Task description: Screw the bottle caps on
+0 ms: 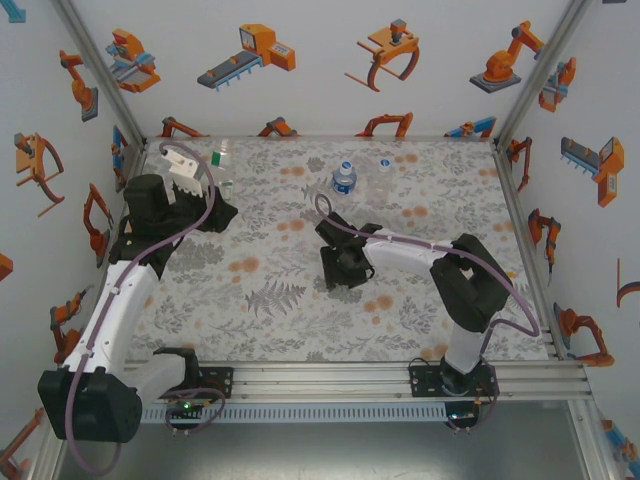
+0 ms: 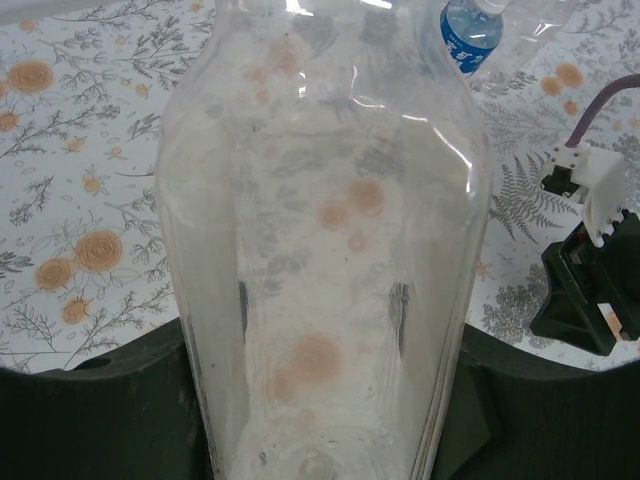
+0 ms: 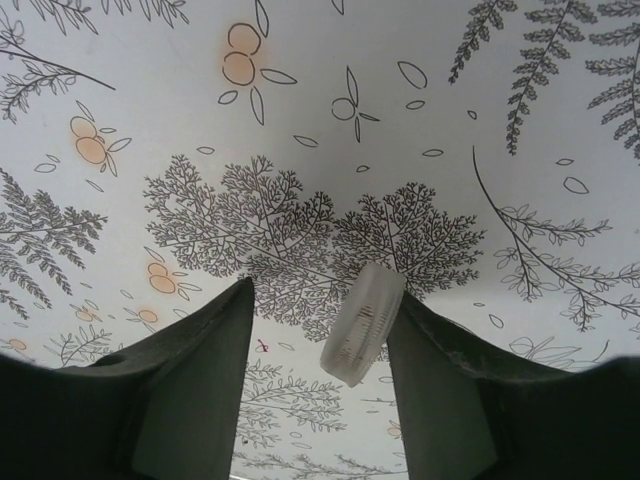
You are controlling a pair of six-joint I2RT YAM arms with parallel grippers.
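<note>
A plain clear bottle (image 2: 320, 250) stands between the dark jaws of my left gripper (image 2: 320, 335), which is shut on its lower body at the table's left side (image 1: 218, 212). Behind it to the right is the blue-label bottle (image 2: 470, 35), standing at the back middle (image 1: 344, 178) with another plain bottle (image 1: 383, 168) beside it. My right gripper (image 3: 322, 295) is open just above the cloth, mid-table (image 1: 340, 268). A white ribbed cap (image 3: 363, 323) leans on edge against its right finger; the left finger stands apart from it.
The floral cloth (image 1: 270, 300) covers the whole table, with printed walls on three sides. The small white thing (image 1: 222, 151) at the back left is part of my left gripper. The right arm's wrist (image 2: 585, 290) is close on the left gripper's right.
</note>
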